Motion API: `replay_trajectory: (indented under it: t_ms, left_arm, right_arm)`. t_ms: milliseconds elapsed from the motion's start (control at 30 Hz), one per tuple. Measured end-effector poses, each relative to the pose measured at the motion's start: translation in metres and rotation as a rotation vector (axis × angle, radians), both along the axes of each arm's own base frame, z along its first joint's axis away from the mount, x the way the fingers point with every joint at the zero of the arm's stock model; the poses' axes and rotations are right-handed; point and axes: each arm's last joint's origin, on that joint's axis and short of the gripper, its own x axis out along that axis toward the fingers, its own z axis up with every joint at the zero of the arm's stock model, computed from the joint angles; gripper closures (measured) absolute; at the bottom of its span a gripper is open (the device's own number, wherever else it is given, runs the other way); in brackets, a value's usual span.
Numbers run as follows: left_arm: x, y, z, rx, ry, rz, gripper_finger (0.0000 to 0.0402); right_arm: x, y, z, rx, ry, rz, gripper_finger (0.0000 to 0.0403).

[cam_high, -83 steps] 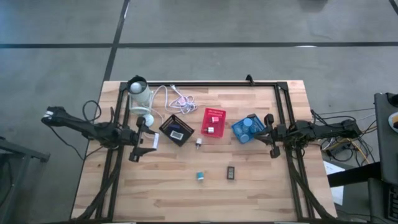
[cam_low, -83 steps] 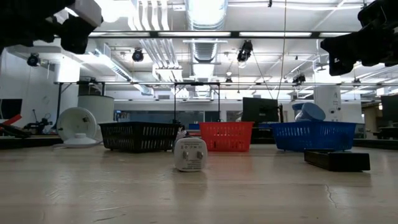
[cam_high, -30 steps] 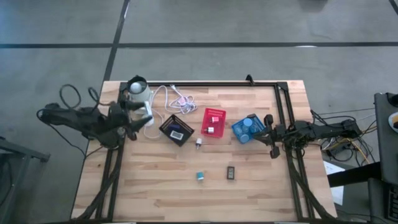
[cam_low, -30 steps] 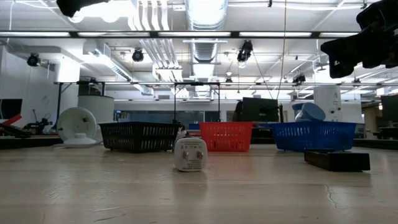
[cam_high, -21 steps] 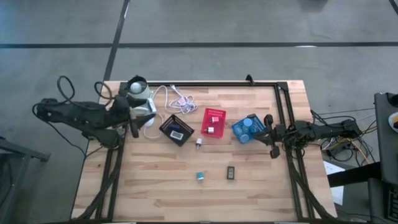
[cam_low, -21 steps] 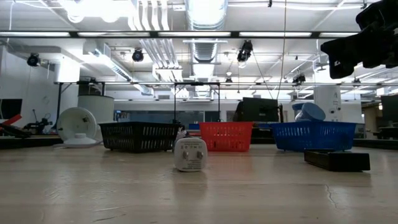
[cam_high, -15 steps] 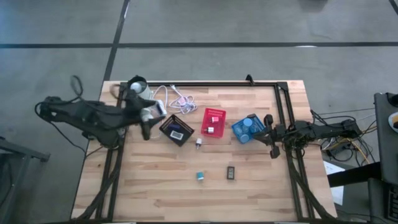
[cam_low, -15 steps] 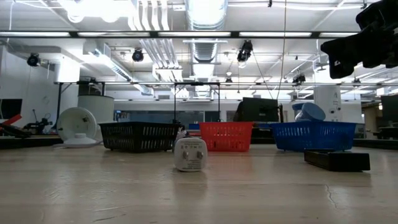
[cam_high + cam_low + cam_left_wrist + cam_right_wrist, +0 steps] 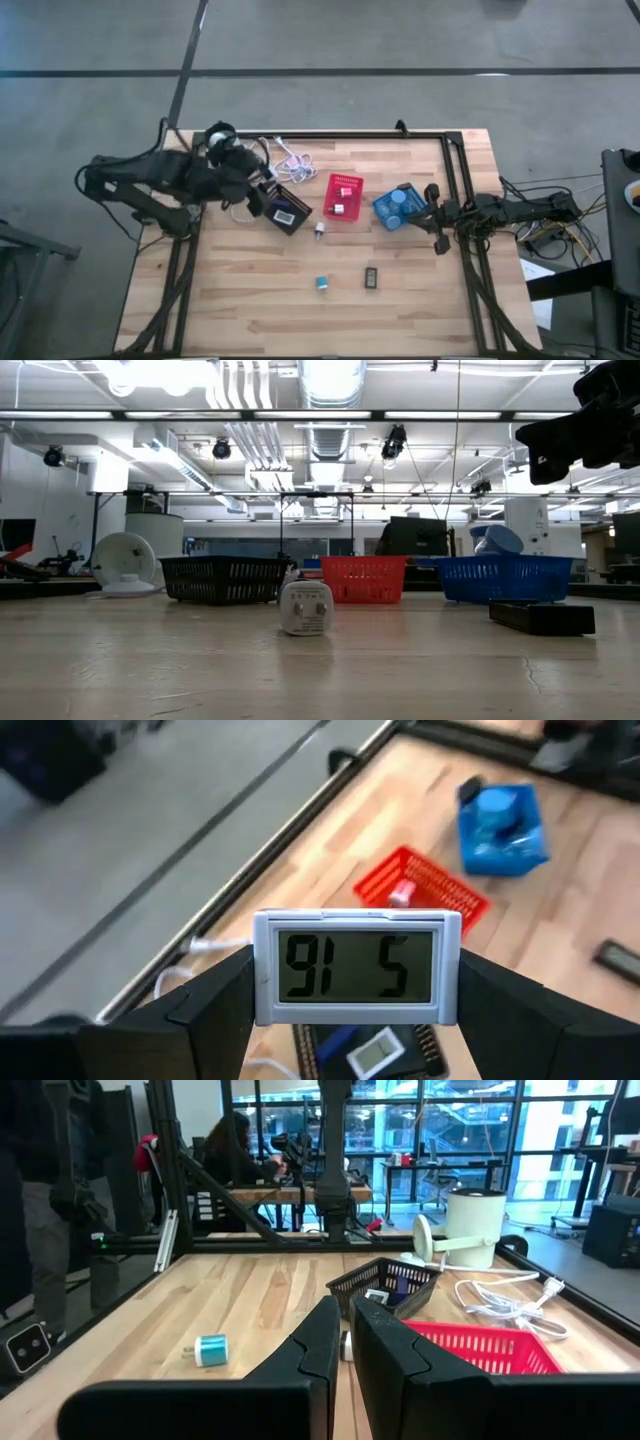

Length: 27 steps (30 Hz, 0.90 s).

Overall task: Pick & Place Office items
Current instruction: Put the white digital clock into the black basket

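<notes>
Comparing w/ approx. 3 s back, the left gripper [image 9: 262, 188] is seen raised and moved toward the table's far edge, from beside the black bin to a spot near the white lamp and cables. A white LCD clock [image 9: 357, 967] is clamped between its fingers [image 9: 215, 1010], digits facing the wrist cam. It is judged a carry phase, w/ release into a bin prob. next.

The right gripper [image 9: 343, 1342] is parked by the blue bin [image 9: 398, 206], unchanged; its fingers are nearly closed, nothing between.

Items left loose on the wood table [image 9: 420, 300]:
- white charger plug [image 9: 306, 607], rounded block, smooth plastic, just in front of the black and red bins
- teal charger plug, small block with prongs, mid-table
- black flat bar [image 9: 370, 277], matte, just right of the teal plug

Already binned: a white card-like item in the black bin, pink and white blocks in the red bin [image 9: 343, 196], pale-blue round pieces in the blue bin. The bins are slotted plastic baskets, rigid; the tabletop is planked butcher-block, lightly glossy in the low view.
</notes>
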Motion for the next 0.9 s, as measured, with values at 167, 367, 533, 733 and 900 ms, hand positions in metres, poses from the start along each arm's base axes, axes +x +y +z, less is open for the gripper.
replay_trajectory:
  t_ms: [167,367,533,733,900]
  left_arm:
    - [0.025,0.008,-0.023,-0.077,0.106,0.019,0.011]
    - [0.056,0.015,-0.064,-0.119,0.265,0.045,0.011]
    - [0.074,0.015,-0.108,-0.205,0.4,0.024,0.011]
    - [0.081,0.021,-0.159,-0.336,0.433,0.07,0.011]
    - [0.077,0.033,-0.189,-0.423,0.408,0.131,0.011]
  right_arm:
    - [0.0,0.0,0.0,0.0,-0.002,0.0,0.0374]
    - [0.0,0.0,0.001,-0.006,-0.006,-0.002,0.0374]
    - [0.0,0.0,0.0,-0.007,-0.002,-0.001,0.0374]
    - [0.0,0.0,0.0,-0.003,-0.001,-0.001,0.0374]
    - [0.0,0.0,0.0,-0.004,-0.002,-0.001,0.0374]
